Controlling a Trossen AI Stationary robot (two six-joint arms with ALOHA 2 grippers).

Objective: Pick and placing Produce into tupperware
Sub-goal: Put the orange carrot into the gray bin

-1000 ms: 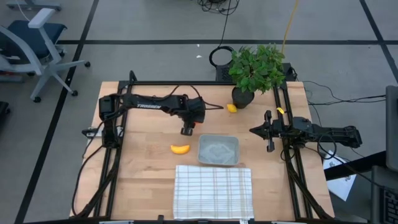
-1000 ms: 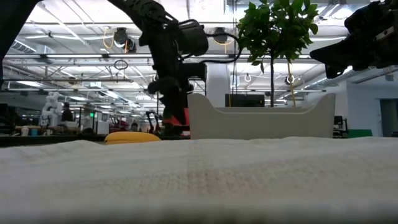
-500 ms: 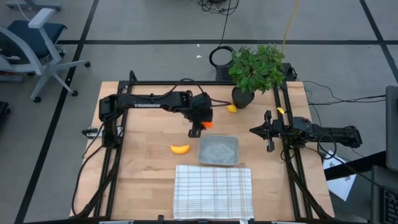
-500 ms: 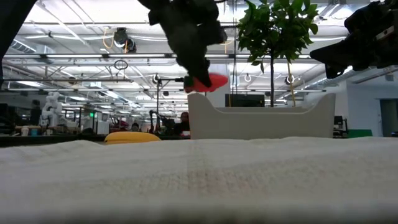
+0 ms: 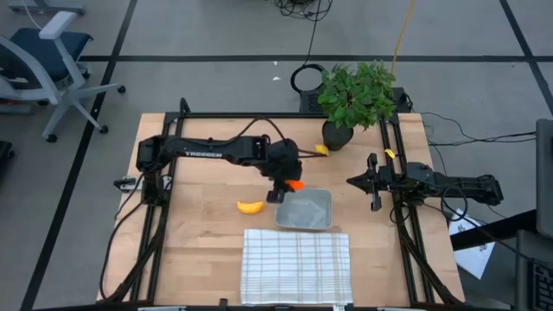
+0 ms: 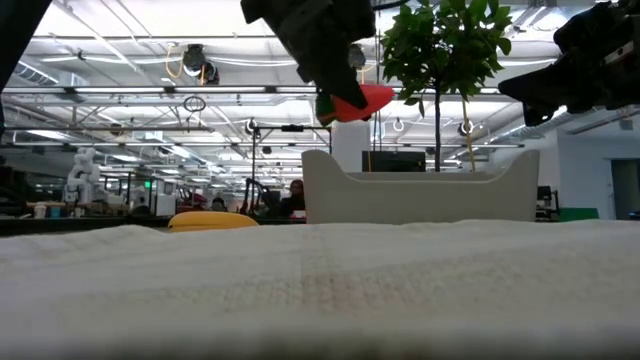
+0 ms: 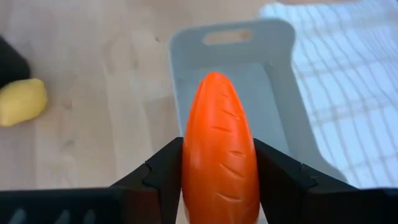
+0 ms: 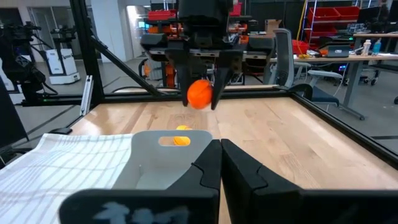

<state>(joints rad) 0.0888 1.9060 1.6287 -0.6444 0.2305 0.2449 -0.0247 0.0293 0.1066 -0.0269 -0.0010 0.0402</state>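
My left gripper (image 5: pixel 289 180) is shut on the orange carrot (image 7: pixel 219 155), held in the air above the far left corner of the translucent grey tupperware (image 5: pixel 304 209). The carrot also shows in the low view (image 6: pixel 360 100) and the right wrist view (image 8: pixel 199 94); its green top shows in the low view. The yellow banana (image 5: pixel 251 206) lies on the wood left of the tub. The lemon (image 5: pixel 322 149) lies by the plant pot. My right gripper (image 5: pixel 373 183) is shut and empty, hovering right of the tub. My left gripper pinches the carrot's two long sides (image 7: pixel 186 171) between its two fingers (image 7: pixel 277 177), which lie along it. The rounded tip (image 7: pixel 214 81) sticks out ahead of the fingers. The fingers slant down from the table's left. The carrot is lifted clear, its tip toward the tub.
A white grid-lined cloth (image 5: pixel 296 266) lies at the near edge, just in front of the tub. A leafy potted plant (image 5: pixel 354 95) stands at the far right. Black frame rails run along the table's left, right and far sides.
My left gripper, shut on the carrot, has risen from low over the table and gone toward the table's right edge, up to the tub. The carrot is now lifted clear, well above the tub's rim.
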